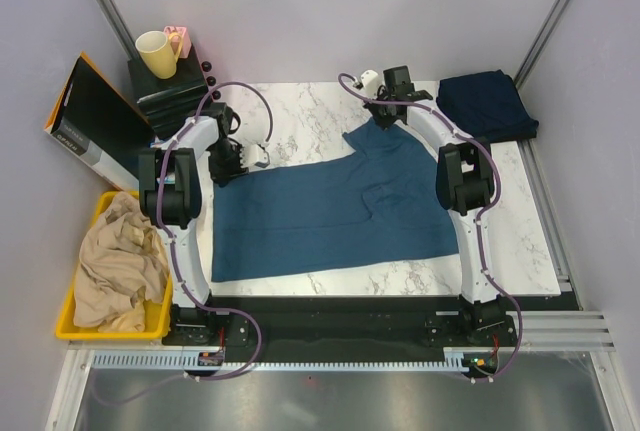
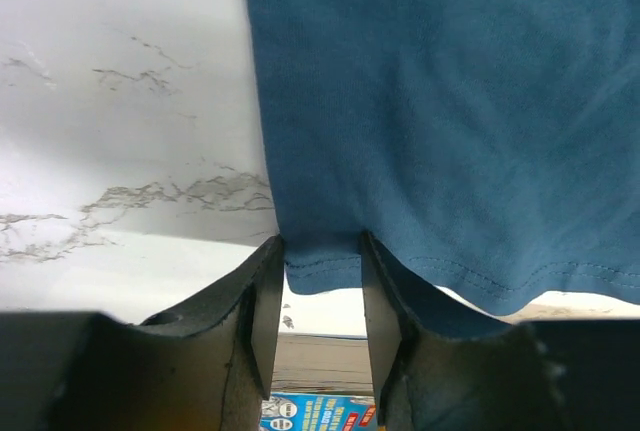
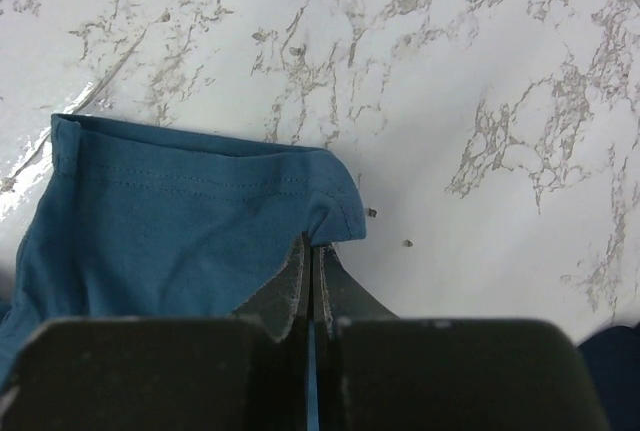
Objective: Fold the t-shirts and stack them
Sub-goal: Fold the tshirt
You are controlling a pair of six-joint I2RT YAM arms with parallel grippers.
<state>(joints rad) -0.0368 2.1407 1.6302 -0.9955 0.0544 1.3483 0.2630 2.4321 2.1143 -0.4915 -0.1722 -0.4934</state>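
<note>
The steel-blue t-shirt [image 1: 330, 216] lies spread across the marble table [image 1: 300, 111]. The navy t-shirt [image 1: 487, 104] sits folded at the back right corner. My left gripper [image 1: 245, 158] is at the blue shirt's far left corner. In the left wrist view it [image 2: 320, 246] is open, and the shirt's [image 2: 450, 101] hem lies between its fingertips. My right gripper [image 1: 385, 116] is at the shirt's far right part. In the right wrist view it [image 3: 312, 243] is shut on a stitched edge of the shirt [image 3: 180, 231], which is lifted slightly off the table.
A yellow bin [image 1: 72, 323] holding beige cloth [image 1: 115, 261] stands left of the table. A yellow mug [image 1: 155, 53] sits on a black stack [image 1: 170, 96] at the back left, beside a black box [image 1: 90, 121]. A frame rail [image 1: 545, 201] runs along the table's right edge.
</note>
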